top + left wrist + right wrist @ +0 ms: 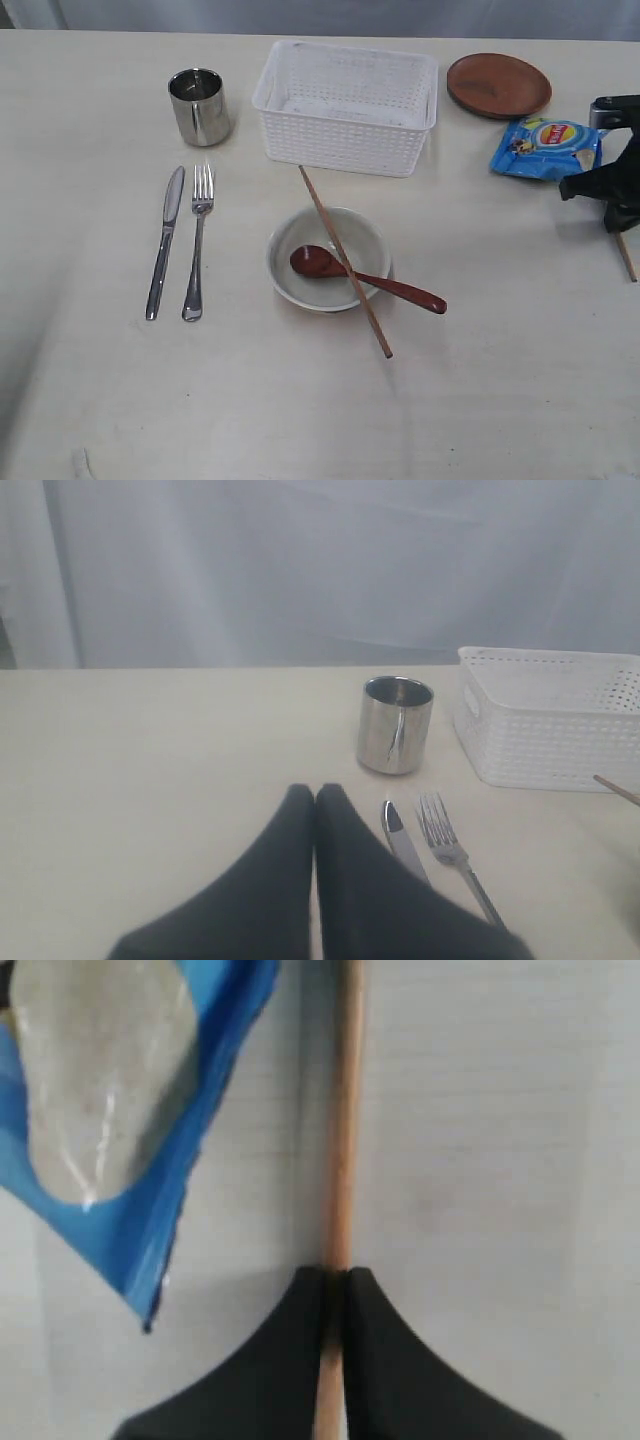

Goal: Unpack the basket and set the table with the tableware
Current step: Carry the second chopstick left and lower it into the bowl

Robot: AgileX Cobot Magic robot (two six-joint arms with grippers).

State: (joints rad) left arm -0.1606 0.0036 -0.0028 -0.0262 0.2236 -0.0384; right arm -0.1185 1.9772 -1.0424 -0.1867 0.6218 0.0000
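Pale desk point(500, 400), white basket point(345, 110) at the back. Well right of the basket, the right claw point(335, 1276) pinches a chopstick point(345, 1110). Now the left claw point(315, 792): pressed together, empty. Just before the basket, the bowl point(300, 238) holds the spoon point(318, 262) and second chopstick point(375, 325).

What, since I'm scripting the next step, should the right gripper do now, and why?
Probably lift the chopstick off the table: the right gripper is shut on it beside the chip bag, while the other chopstick lies across the bowl.
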